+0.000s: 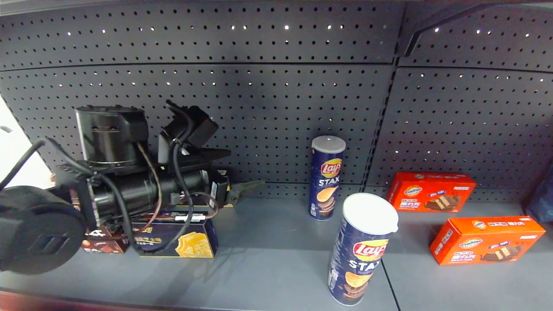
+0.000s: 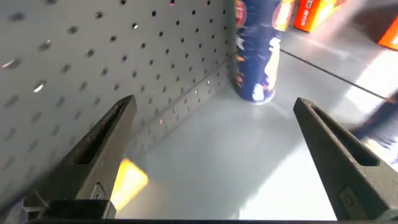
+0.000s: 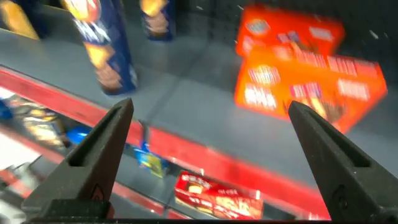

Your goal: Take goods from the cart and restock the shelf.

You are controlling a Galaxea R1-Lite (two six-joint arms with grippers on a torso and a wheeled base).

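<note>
Left wrist view in mind, draw left gripper (image 2: pixel 214 104), fingers apart and empty, straight back off shelf (image 1: pixel 276 259), clear of blue box (image 1: pixel 194 242).

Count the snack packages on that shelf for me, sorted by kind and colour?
Blue chip cans: 2
Orange boxes: 2
Navy boxes with a yellow picture: 2
Dark red box, partly hidden: 1
Total: 7
</note>
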